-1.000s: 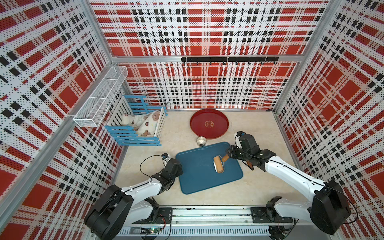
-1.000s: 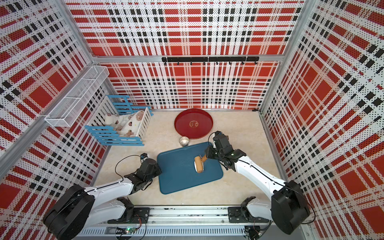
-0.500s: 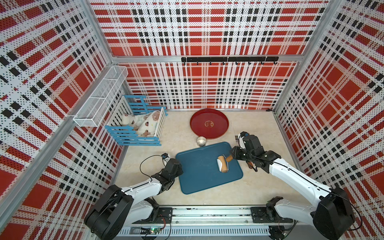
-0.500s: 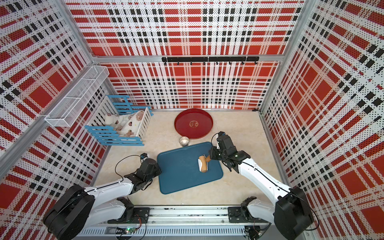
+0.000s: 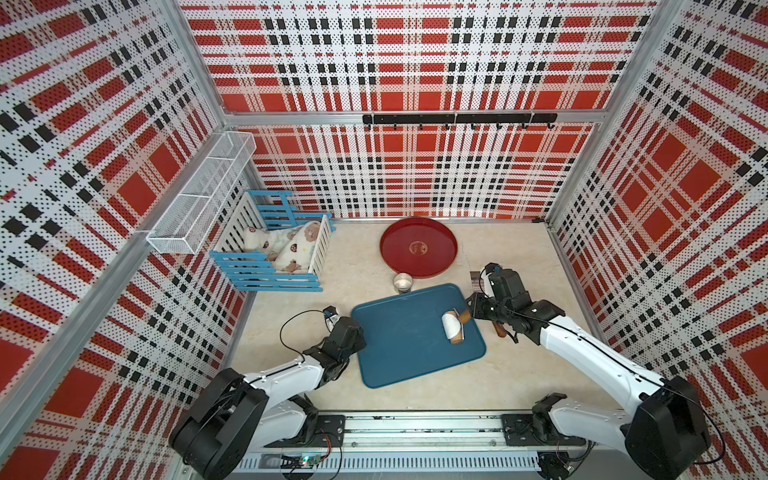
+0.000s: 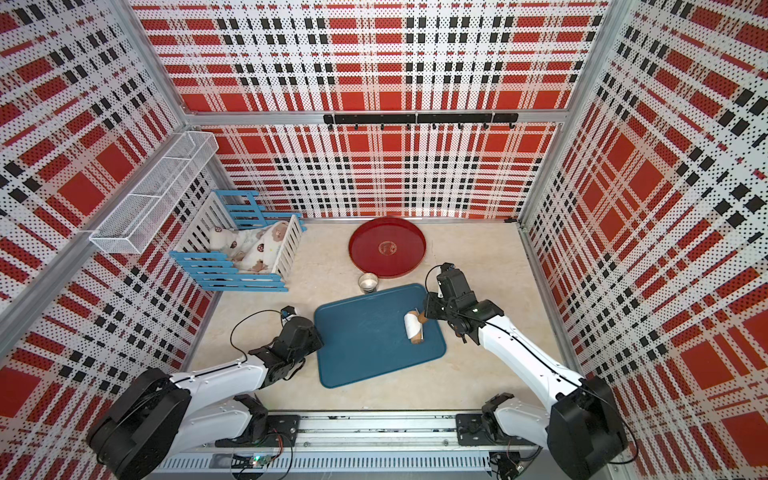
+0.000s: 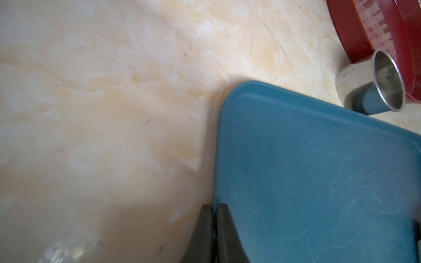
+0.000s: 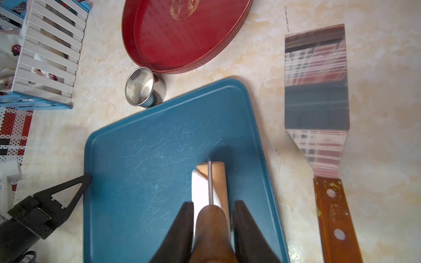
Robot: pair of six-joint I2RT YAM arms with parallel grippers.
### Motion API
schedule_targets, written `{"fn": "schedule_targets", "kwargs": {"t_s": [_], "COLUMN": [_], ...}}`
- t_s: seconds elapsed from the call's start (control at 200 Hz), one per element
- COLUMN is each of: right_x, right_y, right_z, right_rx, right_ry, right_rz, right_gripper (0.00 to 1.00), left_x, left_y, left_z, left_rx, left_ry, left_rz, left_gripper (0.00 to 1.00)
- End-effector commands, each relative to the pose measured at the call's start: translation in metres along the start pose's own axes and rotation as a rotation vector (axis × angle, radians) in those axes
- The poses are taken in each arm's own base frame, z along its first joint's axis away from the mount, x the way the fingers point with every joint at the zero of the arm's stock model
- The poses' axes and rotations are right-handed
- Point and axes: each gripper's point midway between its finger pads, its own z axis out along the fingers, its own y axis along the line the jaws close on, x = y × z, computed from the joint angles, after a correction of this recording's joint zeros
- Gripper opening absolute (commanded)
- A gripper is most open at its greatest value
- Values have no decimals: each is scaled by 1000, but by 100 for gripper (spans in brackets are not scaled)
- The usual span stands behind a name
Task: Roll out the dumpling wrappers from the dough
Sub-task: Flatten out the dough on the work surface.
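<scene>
Moved rightward since a second ago with the wooden roller [image 8: 218, 178], now near the right rim of the blue tray [image 8: 148, 159]. Pinches the roller's brown handle in the right gripper [image 8: 214, 205]. Shows the dough [image 8: 199, 189] as a white mass clinging to the roller's drum, on the side toward the tray's middle. Holds the left gripper [image 7: 213, 210] pressed together, tips at the tray's left rim. Leaves the metal ring [image 8: 141, 88] upright on the table [image 8: 262, 57] beyond the tray's far edge, just beside the red plate [image 8: 182, 41]. Has a spatula [image 8: 316, 102] lying flat just right of the tray
</scene>
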Motion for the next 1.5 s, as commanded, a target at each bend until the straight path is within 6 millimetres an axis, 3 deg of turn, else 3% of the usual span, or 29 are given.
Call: {"fn": "schedule_targets", "kwargs": {"t_s": [0.0,0.291,0.661,1.102,1.493], "right_x": [42,35,56,93,114], "right_y": [-20,3,10,-25,-31], "right_z": [9,11,21,30,36], "right_rx": [54,-54,-38,89,86], "right_ry": [145,138,198,294,351], "right_rz": [2,47,26,5,13], "right_gripper": [0,0,0,0,0], "left_x": [-9,-7,-6,-8,-9], "left_y": [6,5,2,3,3], "left_z": [3,4,5,2,1], "left_rx": [-31,-26,-20,-22,-21], "left_ry": [-32,-26,-22,-32,-36], "left_rz": [-48,-49,-46,-45,-49], "left_gripper": [0,0,0,0,0]}}
